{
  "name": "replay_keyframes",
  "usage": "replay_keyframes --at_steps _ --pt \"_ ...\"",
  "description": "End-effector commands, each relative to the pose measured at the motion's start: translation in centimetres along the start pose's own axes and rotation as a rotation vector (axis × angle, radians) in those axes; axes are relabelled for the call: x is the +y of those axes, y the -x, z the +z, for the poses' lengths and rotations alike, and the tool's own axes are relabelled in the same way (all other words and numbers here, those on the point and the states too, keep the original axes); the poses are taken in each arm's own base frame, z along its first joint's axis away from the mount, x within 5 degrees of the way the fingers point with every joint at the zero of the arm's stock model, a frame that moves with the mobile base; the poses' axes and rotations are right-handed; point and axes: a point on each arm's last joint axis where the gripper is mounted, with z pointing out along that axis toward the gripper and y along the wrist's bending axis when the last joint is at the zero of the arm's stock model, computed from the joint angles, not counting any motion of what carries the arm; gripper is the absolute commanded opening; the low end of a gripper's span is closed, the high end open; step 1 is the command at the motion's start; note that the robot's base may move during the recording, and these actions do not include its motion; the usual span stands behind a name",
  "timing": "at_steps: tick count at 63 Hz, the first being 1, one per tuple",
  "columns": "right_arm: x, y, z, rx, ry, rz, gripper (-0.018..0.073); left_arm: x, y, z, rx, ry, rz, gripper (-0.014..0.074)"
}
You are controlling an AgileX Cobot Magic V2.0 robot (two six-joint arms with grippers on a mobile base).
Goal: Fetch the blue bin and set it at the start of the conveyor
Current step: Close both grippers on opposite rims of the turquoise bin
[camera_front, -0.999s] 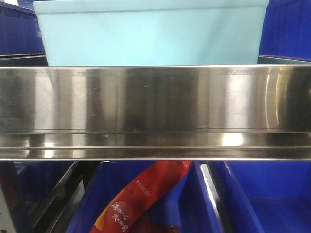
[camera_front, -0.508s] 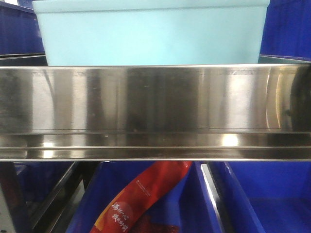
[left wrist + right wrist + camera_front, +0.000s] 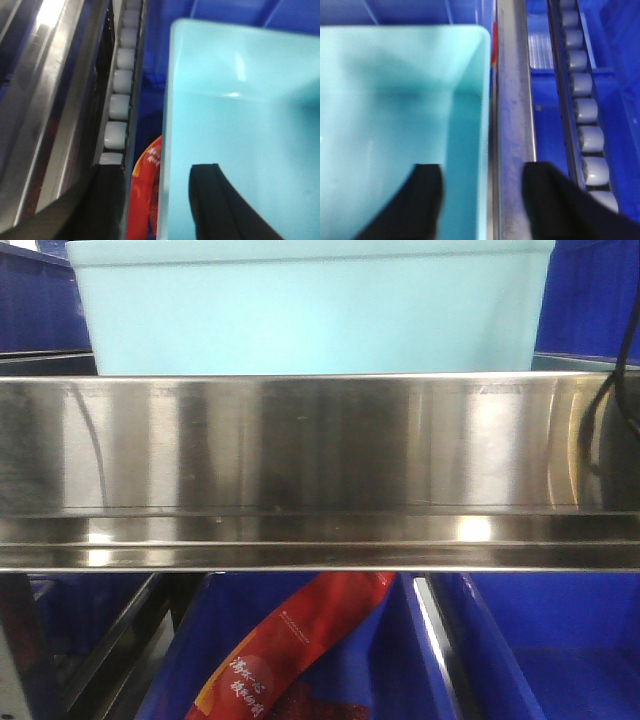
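Behind the shelf (image 3: pixel 320 440) edge, we straddle opposite blue bin (image 3: pixel 310 310) walls with left gripper (image 3: pixel 155 172) and right gripper (image 3: pixel 482 167), both spread.

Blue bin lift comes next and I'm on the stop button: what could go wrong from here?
1. The left pincer and right pincer each straddle a wall of the blue bin, open; on smooth walls an uneven close could tilt or drop it.
2. The steel shelf lip rises in front of it; pulled low, the bin may catch.
3. A black cable hangs by the shelf's right end and might snag.
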Motion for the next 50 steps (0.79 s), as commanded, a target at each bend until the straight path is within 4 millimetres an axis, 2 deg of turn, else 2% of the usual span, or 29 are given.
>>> replay_keyframes --at_steps 1,13,22,33,50 --pt "0.1 0.0 0.7 0.018 -0.009 -0.002 0.0298 0.2 0.3 0.6 0.004 0.008 0.016 0.0246" --pt "0.3 -0.3 2.7 0.064 -0.020 -0.005 0.0298 -0.1 0.2 1.9 0.060 0.004 0.071 0.0246" --pt "0.3 -0.3 3.3 0.079 -0.021 -0.001 0.0298 -0.4 0.0 3.2 0.118 0.012 0.084 0.0246" --pt "0.1 -0.4 4.4 0.103 -0.022 0.011 0.0297 -0.4 -0.1 3.7 0.154 0.003 0.064 0.0246" --pt "-0.2 -0.4 4.2 0.128 -0.014 0.034 0.0297 0.1 -0.2 4.1 0.182 0.022 0.073 0.0246"
